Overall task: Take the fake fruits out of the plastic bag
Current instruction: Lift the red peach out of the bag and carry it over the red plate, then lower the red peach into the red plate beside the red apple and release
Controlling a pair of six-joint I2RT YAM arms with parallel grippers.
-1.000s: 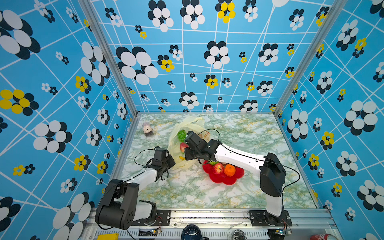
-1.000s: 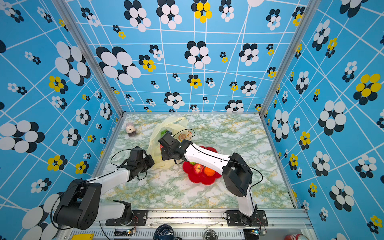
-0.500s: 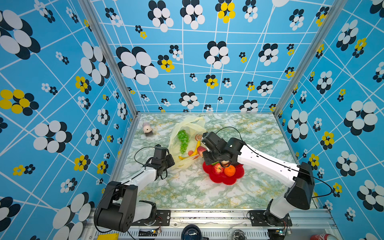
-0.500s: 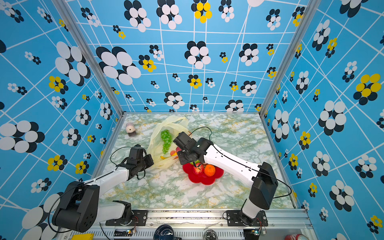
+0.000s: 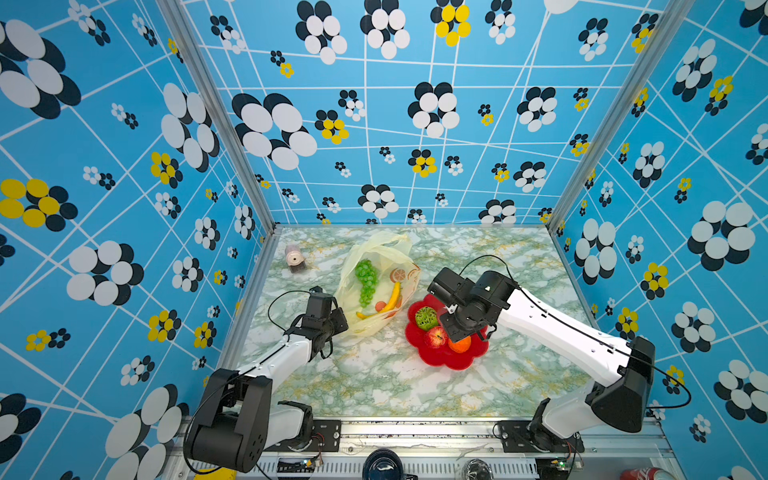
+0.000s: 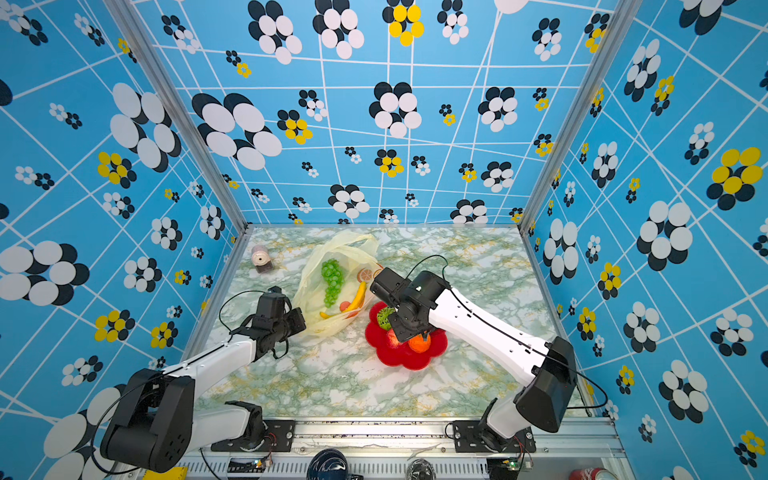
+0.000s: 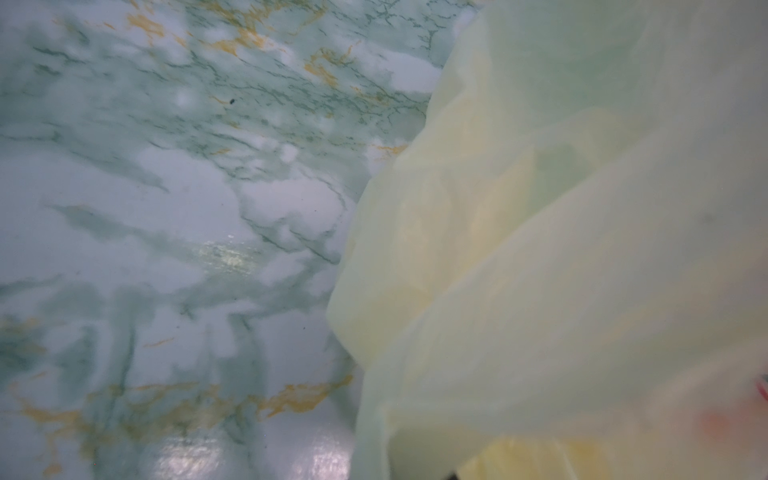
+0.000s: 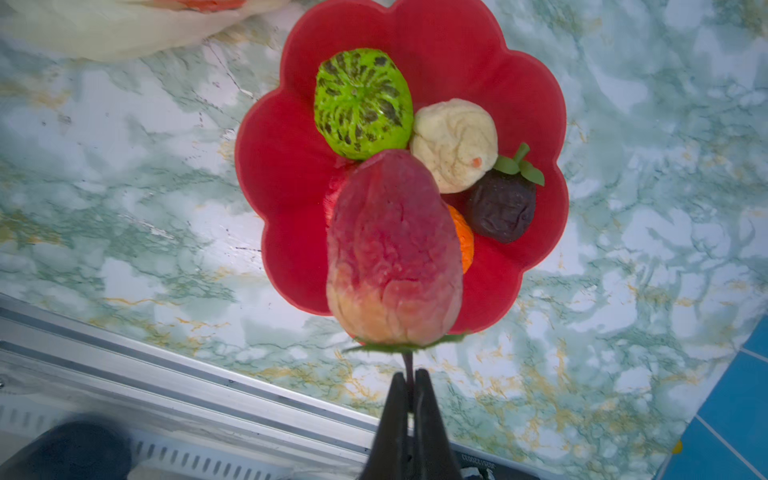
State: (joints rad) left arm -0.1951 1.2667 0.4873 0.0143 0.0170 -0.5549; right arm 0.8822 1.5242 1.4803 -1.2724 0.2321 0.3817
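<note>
Strawberry point(image 8: 395, 249) held over the red plate point(image 8: 291, 166).
Right jaws pinch its stem above the plate, where the apple point(image 5: 435, 337), orange point(image 5: 460, 344) and green netted ball point(image 5: 427, 318) lie. Left of the plate, left jaws are closed at the edge of the plastic bag point(image 5: 382, 249), which holds the grapes point(image 5: 365, 280) and banana point(image 5: 392, 296).

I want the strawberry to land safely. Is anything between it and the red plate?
Yes. The strawberry hangs by its stem from the right gripper over the red plate. The apple and orange lie on it, seemingly right underneath. Some other parts are bare.
</note>
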